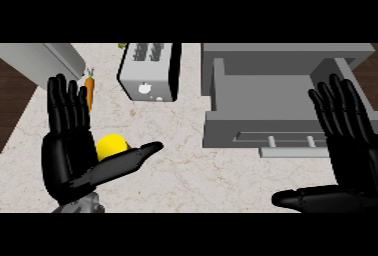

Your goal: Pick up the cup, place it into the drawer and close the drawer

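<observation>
Counter top (pixel 184 165), pale marbled stone. Landmark: the grey drawer (pixel 277 80), pulled open at the right side, its handle (pixel 291 141) on the near front panel.

Yellow cup (pixel 111 145) — well to the left of the drawer, on the counter, partly hidden behind the left hand (pixel 70 155). That hand is released: fingers straight and pointing up, thumb stretched out toward the drawer, passing in front of the cup; not curled round it.

Right hand (pixel 347 135) — at the drawer's right end, overlapping its front corner in view. Also released, fingers straight up, thumb pointing left below the drawer front.

Left of the drawer, at the far side: a silver toaster (pixel 148 72). Farther left again, a carrot (pixel 90 90), just behind the left hand's fingertips.
</observation>
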`<state>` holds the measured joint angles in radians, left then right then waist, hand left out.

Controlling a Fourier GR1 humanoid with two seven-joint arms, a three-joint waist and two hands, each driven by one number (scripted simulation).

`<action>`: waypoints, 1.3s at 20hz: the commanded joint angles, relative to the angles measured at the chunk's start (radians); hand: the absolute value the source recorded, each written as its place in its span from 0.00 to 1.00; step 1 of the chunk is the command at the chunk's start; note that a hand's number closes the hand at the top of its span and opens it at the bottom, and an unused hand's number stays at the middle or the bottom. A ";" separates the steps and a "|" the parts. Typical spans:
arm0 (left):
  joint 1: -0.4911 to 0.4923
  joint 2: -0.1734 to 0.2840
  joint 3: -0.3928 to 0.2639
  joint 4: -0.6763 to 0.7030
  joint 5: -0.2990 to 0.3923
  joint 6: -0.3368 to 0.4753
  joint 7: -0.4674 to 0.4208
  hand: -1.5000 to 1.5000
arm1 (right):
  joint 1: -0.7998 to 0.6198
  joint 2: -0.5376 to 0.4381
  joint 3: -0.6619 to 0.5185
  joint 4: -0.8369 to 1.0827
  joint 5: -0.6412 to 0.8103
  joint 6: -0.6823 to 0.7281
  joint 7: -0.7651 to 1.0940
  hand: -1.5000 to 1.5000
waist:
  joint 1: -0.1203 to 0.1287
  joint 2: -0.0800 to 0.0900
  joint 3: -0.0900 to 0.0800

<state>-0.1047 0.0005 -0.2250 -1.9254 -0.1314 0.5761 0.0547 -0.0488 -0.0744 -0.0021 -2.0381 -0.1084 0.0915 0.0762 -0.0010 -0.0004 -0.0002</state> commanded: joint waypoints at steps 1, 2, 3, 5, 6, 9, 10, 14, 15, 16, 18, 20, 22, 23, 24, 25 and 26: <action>0.059 0.001 0.025 0.003 0.021 -0.023 -0.037 0.00 | -0.065 0.016 0.009 0.036 0.008 -0.018 0.021 0.00 | 0.003 0.000 0.000; 0.036 0.000 0.028 0.052 0.039 -0.004 -0.082 0.00 | -0.015 0.024 0.027 0.005 0.029 -0.019 0.011 0.00 | 0.001 0.000 0.000; 0.037 0.017 0.048 -0.045 0.021 -0.036 0.032 0.00 | 0.000 0.029 0.027 -0.006 0.034 -0.023 0.000 0.00 | 0.001 0.000 0.000; 0.042 0.000 0.028 0.073 0.053 0.017 -0.087 0.00 | -0.028 0.009 -0.007 0.008 0.010 -0.008 0.003 0.00 | 0.000 0.000 0.000; 0.031 0.000 -0.007 0.121 0.061 0.054 -0.106 0.00 | -0.021 0.015 0.006 -0.050 0.015 -0.032 0.064 0.00 | -0.002 0.000 0.000; 0.113 0.000 -0.025 0.009 -0.010 0.037 -0.030 0.00 | -0.060 0.002 -0.015 0.009 0.008 -0.017 0.055 0.00 | 0.003 0.000 0.000; 0.102 0.000 -0.031 0.091 0.060 0.069 -0.114 0.00 | 0.029 0.018 0.008 -0.044 0.005 -0.001 0.014 0.00 | -0.001 0.000 0.000; 0.094 0.000 -0.029 0.105 0.040 0.094 -0.068 0.00 | -0.065 -0.002 -0.035 -0.016 -0.012 -0.015 0.060 0.00 | 0.000 0.000 0.000; 0.084 0.009 0.045 0.117 0.064 0.029 -0.061 0.00 | 0.023 0.033 0.029 -0.064 0.052 -0.031 0.021 0.00 | -0.001 0.000 0.000; 0.226 0.002 0.017 0.083 0.111 0.008 -0.171 0.00 | -0.055 0.009 -0.006 0.012 0.005 -0.005 0.033 0.00 | 0.005 0.000 0.000; 0.151 0.000 0.058 0.161 0.131 0.016 -0.168 0.00 | -0.039 -0.005 -0.032 -0.054 -0.029 -0.007 0.094 0.00 | 0.000 0.000 0.000; 0.164 0.000 0.037 0.239 0.161 0.065 -0.257 0.00 | -0.139 -0.030 -0.074 0.014 -0.052 -0.007 0.111 0.00 | 0.002 0.001 0.000; 0.179 0.000 0.068 0.252 0.174 0.034 -0.278 0.00 | -0.082 -0.004 -0.044 0.022 -0.011 -0.006 0.033 0.00 | 0.002 0.001 0.000; 0.158 0.000 0.130 0.281 0.208 -0.012 -0.273 0.00 | -0.044 0.004 -0.038 0.097 0.002 0.027 -0.066 0.00 | 0.003 0.001 0.000; 0.196 0.020 0.148 0.278 0.237 -0.051 -0.306 0.00 | -0.161 -0.014 -0.046 0.083 0.000 -0.015 0.059 0.00 | 0.006 0.001 0.000; 0.178 0.000 0.100 0.298 0.204 0.019 -0.324 0.00 | -0.044 0.000 -0.001 -0.048 0.020 -0.012 0.083 0.00 | 0.000 0.000 0.000; 0.295 0.000 0.053 0.235 0.209 0.018 -0.362 0.00 | -0.004 0.014 0.004 -0.086 0.001 -0.012 0.081 0.00 | 0.002 -0.001 0.000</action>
<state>0.0874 0.0034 -0.1435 -1.6860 0.0521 0.5885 -0.2202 -0.1075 -0.0741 -0.0233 -2.0463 -0.1081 0.0851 0.1284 0.0010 -0.0001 -0.0003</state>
